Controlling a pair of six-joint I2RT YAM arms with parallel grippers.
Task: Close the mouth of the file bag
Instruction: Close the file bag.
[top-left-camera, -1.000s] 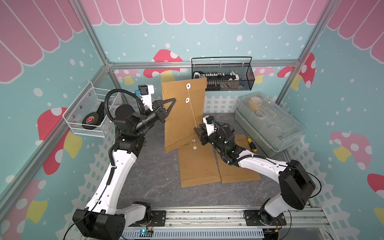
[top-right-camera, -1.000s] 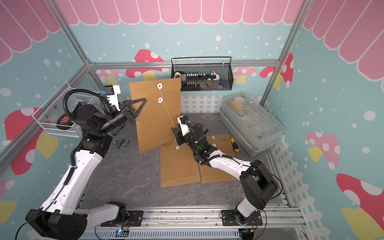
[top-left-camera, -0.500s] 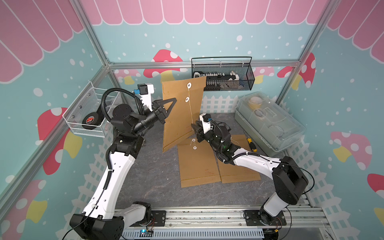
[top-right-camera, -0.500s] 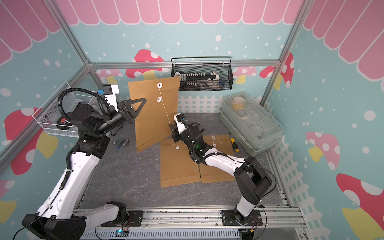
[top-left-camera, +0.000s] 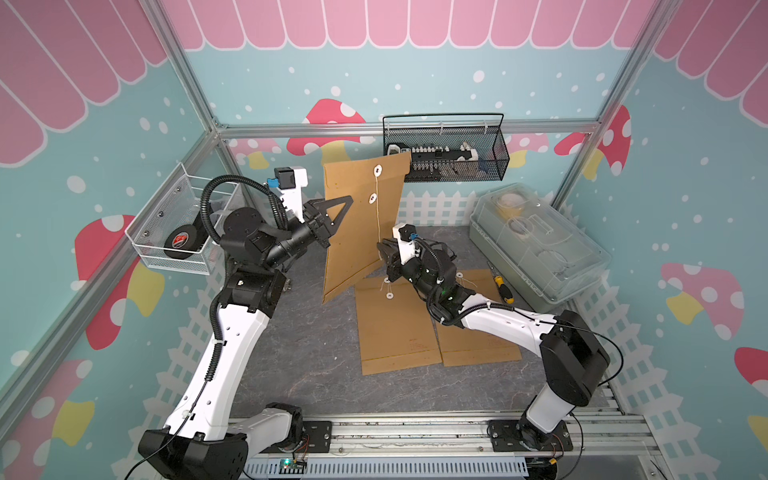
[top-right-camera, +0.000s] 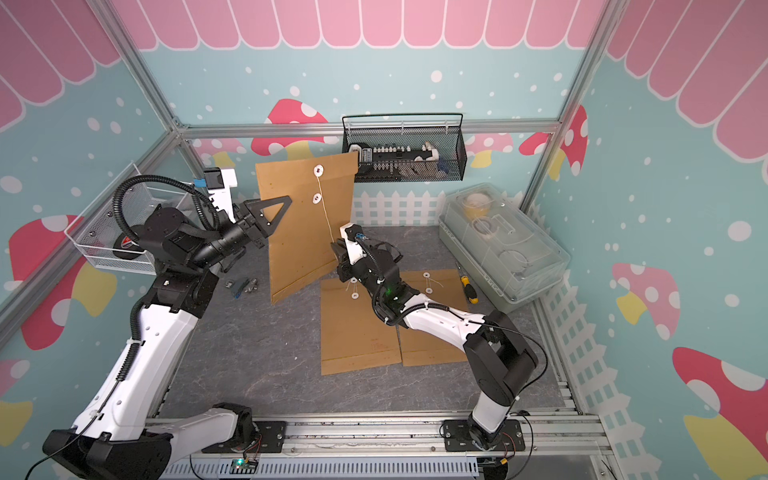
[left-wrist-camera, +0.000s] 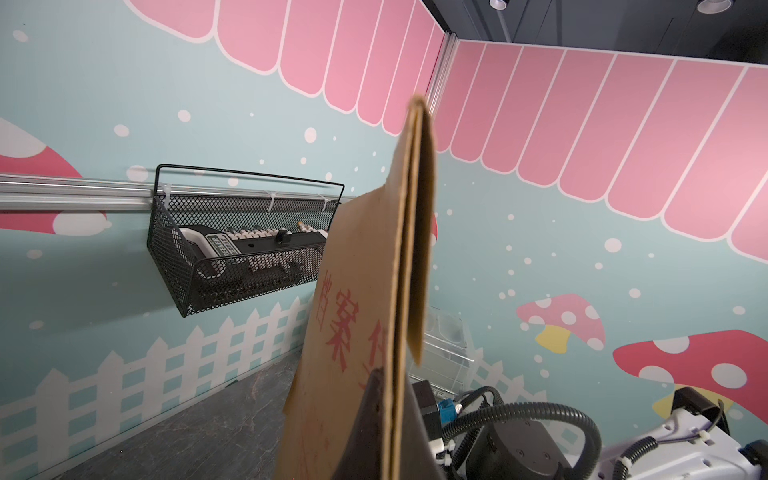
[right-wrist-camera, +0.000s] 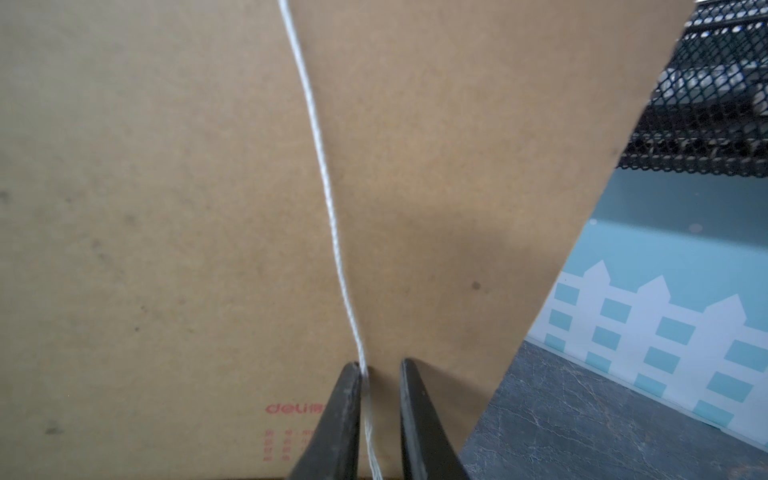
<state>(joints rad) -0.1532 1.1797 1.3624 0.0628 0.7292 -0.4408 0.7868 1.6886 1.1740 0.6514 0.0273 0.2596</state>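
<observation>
The cell has teal mushroom-print walls and a grey stone-pattern worktop. Bearings are read in the top views, with 12 o'clock at the rear wall.

**File bag.** The brown file bag stands upright and slightly tilted, at 12 o'clock from the worktop centre. In the left wrist view its flap is folded over the top edge. An upper disc and a lower disc, both white, sit on its face. A white string runs from the upper disc down past the lower disc. Whether the bag's lower corner touches the worktop cannot be told.

**Left jaws.** These are clenched on the bag's 9 o'clock edge. One finger lies flat against the printed side.

**Right jaws.** These sit near the bag's lower 3 o'clock edge, at the low end of the string. They are released, with only a narrow gap. The string passes through that gap, lying against one finger and clear of the other finger.

**Surroundings.**
- A flat bag lies at 6 o'clock from the held bag, with a second flat bag just beside it.
- A screwdriver lies between these and a clear lidded box at 3 o'clock.
- A black mesh basket hangs on the rear wall at 1 o'clock.
- A wire basket at 9 o'clock holds a tape roll.
</observation>
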